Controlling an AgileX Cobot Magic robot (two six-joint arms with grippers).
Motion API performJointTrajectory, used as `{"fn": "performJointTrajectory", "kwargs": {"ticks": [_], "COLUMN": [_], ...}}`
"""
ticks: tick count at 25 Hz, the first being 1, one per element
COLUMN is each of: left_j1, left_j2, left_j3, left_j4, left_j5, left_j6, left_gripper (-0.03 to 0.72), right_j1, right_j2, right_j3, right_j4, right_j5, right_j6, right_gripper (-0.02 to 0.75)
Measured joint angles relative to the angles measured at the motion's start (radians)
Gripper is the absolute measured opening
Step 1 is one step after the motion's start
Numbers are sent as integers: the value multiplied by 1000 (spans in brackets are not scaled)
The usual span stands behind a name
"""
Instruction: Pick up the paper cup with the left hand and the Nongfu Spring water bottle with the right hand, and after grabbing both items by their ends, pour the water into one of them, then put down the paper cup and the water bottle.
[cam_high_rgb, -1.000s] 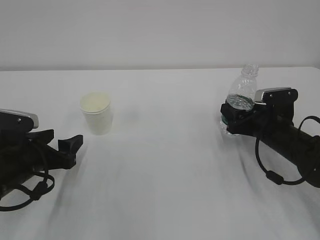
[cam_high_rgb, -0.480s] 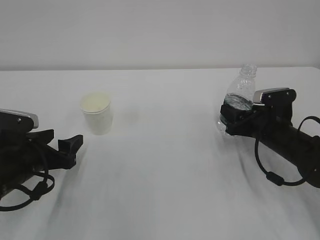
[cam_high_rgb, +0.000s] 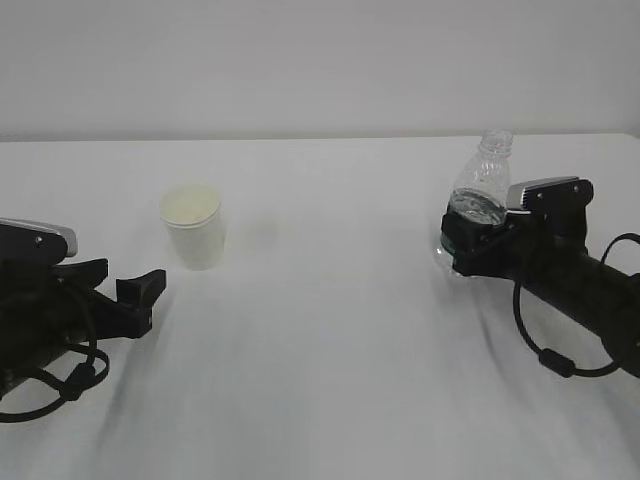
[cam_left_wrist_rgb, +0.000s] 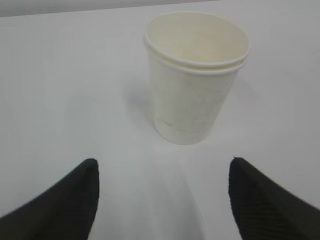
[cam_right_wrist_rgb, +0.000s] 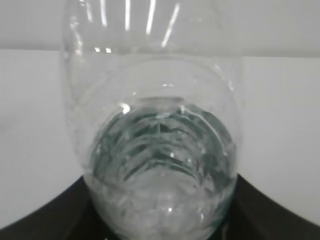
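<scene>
The white paper cup (cam_high_rgb: 195, 226) stands upright left of the table's middle. My left gripper (cam_high_rgb: 143, 296) lies low in front of it, open, and the cup (cam_left_wrist_rgb: 196, 80) stands a short way beyond the two fingertips of my left gripper (cam_left_wrist_rgb: 162, 172), untouched. At the right, the Nongfu Spring water bottle (cam_high_rgb: 480, 190) leans slightly, capless neck up. My right gripper (cam_high_rgb: 458, 246) is shut on its lower body, over the green label. In the right wrist view the bottle (cam_right_wrist_rgb: 160, 100) fills the frame, with water (cam_right_wrist_rgb: 160, 165) in its lower part, pressed between the black fingers of my right gripper (cam_right_wrist_rgb: 160, 215).
A plain white table (cam_high_rgb: 330, 330) runs back to a pale wall (cam_high_rgb: 320, 60). Black cables (cam_high_rgb: 545, 345) (cam_high_rgb: 60, 380) loop under the right arm, and more hang by the left arm. A broad stretch of bare table lies between the cup and the bottle.
My right gripper's jaws have closed in on the bottle, which has shifted a little to the left. The left arm and the cup have not moved.
</scene>
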Motion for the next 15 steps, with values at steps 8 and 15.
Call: {"fn": "performJointTrajectory", "kwargs": {"ticks": [8,15], "left_j1": [0,0], "left_j2": [0,0], "left_j3": [0,0], "left_j4": [9,27], "left_j5": [0,0], "left_j6": [0,0], "left_gripper": [586,586], "right_j1": [0,0], "right_j2": [-86,-178], "right_j3": [97,203], "right_j4": [40,88], "right_j5": [18,20], "right_j6": [-50,-103], "right_gripper": [407,407]}}
